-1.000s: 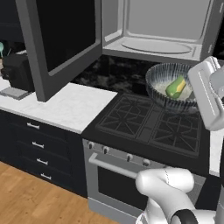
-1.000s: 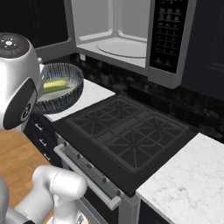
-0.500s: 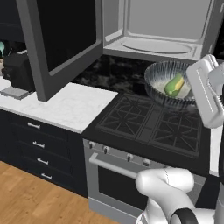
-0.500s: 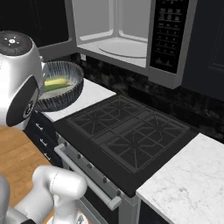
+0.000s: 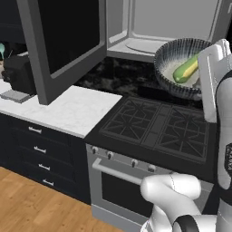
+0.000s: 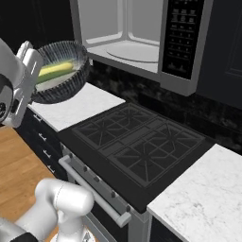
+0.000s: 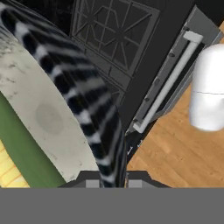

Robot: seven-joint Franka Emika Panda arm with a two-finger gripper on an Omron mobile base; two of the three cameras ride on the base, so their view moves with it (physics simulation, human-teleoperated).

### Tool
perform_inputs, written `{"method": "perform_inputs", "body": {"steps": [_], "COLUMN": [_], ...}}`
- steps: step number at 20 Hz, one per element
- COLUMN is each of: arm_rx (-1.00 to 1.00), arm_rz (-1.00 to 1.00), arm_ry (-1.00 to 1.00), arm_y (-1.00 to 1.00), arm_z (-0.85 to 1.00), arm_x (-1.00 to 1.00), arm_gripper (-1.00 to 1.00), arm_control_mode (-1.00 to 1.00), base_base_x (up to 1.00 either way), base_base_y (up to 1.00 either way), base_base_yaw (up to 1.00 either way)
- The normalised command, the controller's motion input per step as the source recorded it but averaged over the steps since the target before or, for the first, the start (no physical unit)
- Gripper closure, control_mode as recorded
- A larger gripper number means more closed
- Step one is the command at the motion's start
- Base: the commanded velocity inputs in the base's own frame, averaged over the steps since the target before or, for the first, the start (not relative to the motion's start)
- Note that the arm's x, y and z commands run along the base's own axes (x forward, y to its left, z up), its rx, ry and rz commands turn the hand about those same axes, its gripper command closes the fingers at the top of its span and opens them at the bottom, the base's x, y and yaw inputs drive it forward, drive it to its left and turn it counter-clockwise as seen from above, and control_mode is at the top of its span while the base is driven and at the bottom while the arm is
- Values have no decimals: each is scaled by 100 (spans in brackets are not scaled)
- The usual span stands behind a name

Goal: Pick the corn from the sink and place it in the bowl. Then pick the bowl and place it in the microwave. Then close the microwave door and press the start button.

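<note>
The jaws are clamped on the rim of the bowl (image 7: 83, 109), one finger inside and one outside, as the hand view shows at its lower edge. The gripper (image 7: 111, 181) holds the bowl in the air above the stove (image 5: 158, 129), just in front of and a little below the open microwave (image 6: 137, 42). The bowl is wide and round, with a dark woven pattern of pale streaks on the outside and a smooth, pale inside. The corn (image 5: 186, 69) lies inside it, a short cob with green husk and a strip of yellow kernels (the yellow shows best in the hand view).

The microwave is a boxy silver-grey unit with a light grey cavity and a flat round turntable (image 6: 137, 49); a dark control strip (image 6: 182, 35) runs down its right side. The microwave door (image 5: 68, 45) stands swung out to the left, a grey frame around dark glass.

Below, the stove has black cast grates over a glossy black top, and an oven door (image 5: 122, 186) with a bar handle. White marbled countertop (image 5: 63, 108) lies to the left of the stove.
</note>
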Motion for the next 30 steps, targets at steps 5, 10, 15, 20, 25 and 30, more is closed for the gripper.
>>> {"method": "perform_inputs", "body": {"steps": [5, 10, 15, 20, 25, 30], "arm_rx": [0, 3, 1, 0, 0, 1], "arm_rz": [-7, 0, 0, 0, -2, -2], "arm_ry": [-8, 8, 1, 0, 0, 0], "arm_y": [-1, -14, -31, -26, -17, -23], "arm_z": [43, 25, 3, 0, 0, 0], "arm_x": [40, 71, 81, 90, 92, 77], "arm_gripper": [100, 100, 100, 100, 100, 100], "arm_control_mode": [-100, -100, -100, -100, -100, -100], "base_base_x": [0, 0, 0, 0, 0, 0], "base_base_y": [0, 0, 0, 0, 0, 0], "base_base_yaw": [0, 0, 0, 0, 0, 0]}}
